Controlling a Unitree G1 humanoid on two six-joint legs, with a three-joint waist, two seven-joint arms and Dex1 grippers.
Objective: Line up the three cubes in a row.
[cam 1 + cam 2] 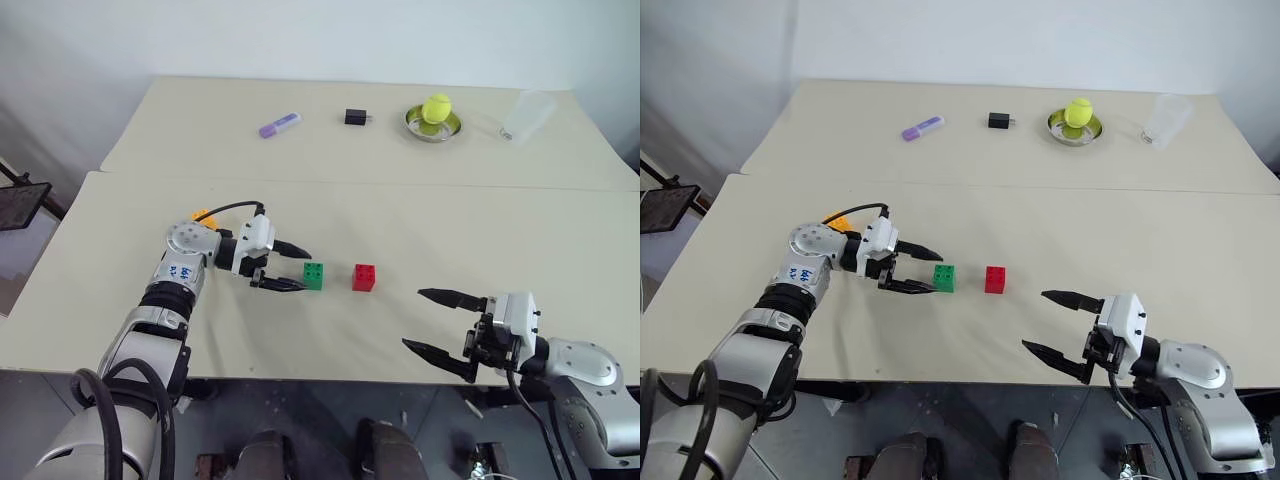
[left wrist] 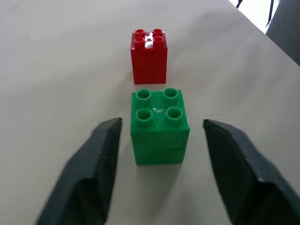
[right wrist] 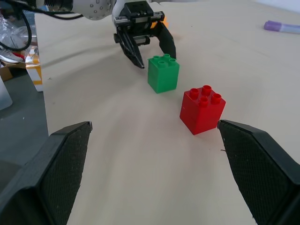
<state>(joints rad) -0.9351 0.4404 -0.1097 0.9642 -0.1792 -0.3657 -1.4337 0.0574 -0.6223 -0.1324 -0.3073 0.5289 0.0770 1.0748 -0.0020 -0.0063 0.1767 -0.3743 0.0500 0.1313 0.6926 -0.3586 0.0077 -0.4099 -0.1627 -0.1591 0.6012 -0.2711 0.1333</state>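
Observation:
The green cube and the red cube stand side by side with a small gap on the near table. My left gripper points at the green cube from its left. It is open, with a finger on each side of the cube's near end and a gap to both, as the left wrist view shows around the green cube. The orange-yellow cube peeks out behind my left wrist. My right gripper is open and empty, near the table's front edge, to the right of the red cube.
On the far table lie a purple marker, a small black box, a metal bowl holding a tennis ball, and a clear plastic cup. A seam runs between the two tables.

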